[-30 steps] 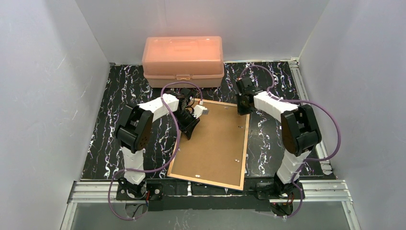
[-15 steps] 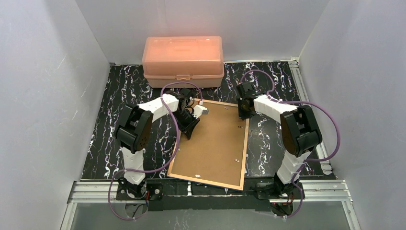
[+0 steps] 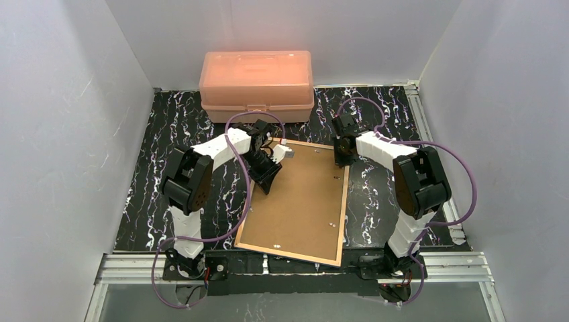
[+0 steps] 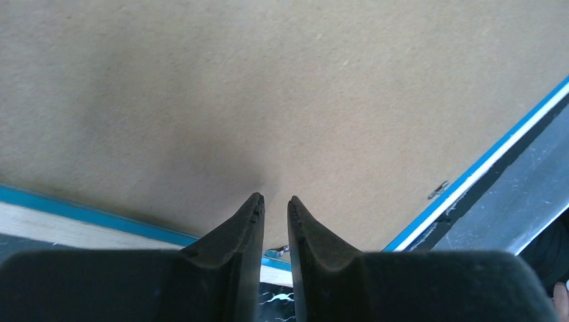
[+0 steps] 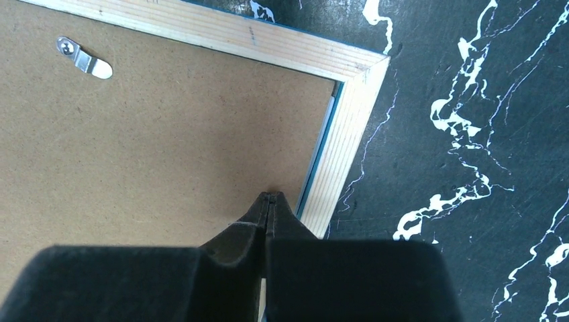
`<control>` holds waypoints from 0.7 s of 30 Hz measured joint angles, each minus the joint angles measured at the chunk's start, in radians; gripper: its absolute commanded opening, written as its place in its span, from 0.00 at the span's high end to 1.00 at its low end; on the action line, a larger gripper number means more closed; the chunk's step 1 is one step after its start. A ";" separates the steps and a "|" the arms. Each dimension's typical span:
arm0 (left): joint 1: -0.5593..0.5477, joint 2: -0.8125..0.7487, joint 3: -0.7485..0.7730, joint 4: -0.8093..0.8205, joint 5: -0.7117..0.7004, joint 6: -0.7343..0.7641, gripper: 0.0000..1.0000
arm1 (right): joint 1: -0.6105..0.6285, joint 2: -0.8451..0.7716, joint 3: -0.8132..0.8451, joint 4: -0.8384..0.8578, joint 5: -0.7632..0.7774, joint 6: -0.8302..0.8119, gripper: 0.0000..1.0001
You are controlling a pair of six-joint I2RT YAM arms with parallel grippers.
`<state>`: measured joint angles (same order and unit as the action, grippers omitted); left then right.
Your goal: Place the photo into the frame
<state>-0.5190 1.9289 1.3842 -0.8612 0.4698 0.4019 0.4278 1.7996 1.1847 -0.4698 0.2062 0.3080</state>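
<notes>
Overhead, we see the frame (image 3: 295, 204) lying back-up on the table (image 3: 168, 134) between the arms. Its long axis runs from the near edge away, with the far end skewed slightly right.

At the left wrist, we find the left gripper (image 4: 275, 199) a slit apart over the fibreboard backing (image 4: 268, 87), with nothing between.

At the right wrist, the right gripper (image 5: 270, 196) is pressed closed and empty, its tips at the backing's corner beside the wooden rim (image 5: 349, 134).

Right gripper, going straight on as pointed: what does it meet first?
The right gripper, jaws shut, points at the brown backing of the frame, just inside its corner rail; it would meet that first. Contact depth unclear.
</notes>
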 measured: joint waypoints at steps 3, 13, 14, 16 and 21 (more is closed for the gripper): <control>-0.013 0.000 0.005 -0.011 0.029 0.005 0.80 | -0.001 -0.001 0.005 -0.007 -0.016 0.007 0.88; -0.085 0.000 -0.008 0.013 0.026 0.050 0.81 | 0.079 -0.194 -0.058 -0.090 -0.114 0.075 0.71; -0.085 0.002 -0.018 0.019 0.019 0.053 0.81 | 0.095 -0.220 -0.081 -0.091 -0.127 0.087 0.68; -0.081 0.006 -0.026 0.016 0.008 0.054 0.79 | 0.121 -0.248 -0.117 -0.103 -0.145 0.105 0.62; -0.037 0.003 0.018 -0.031 0.017 0.051 0.66 | 0.117 -0.253 -0.142 -0.101 -0.176 0.136 0.47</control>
<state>-0.5556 1.9324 1.4025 -0.8921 0.4870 0.4530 0.5453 1.5467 1.0431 -0.5713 0.0303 0.4438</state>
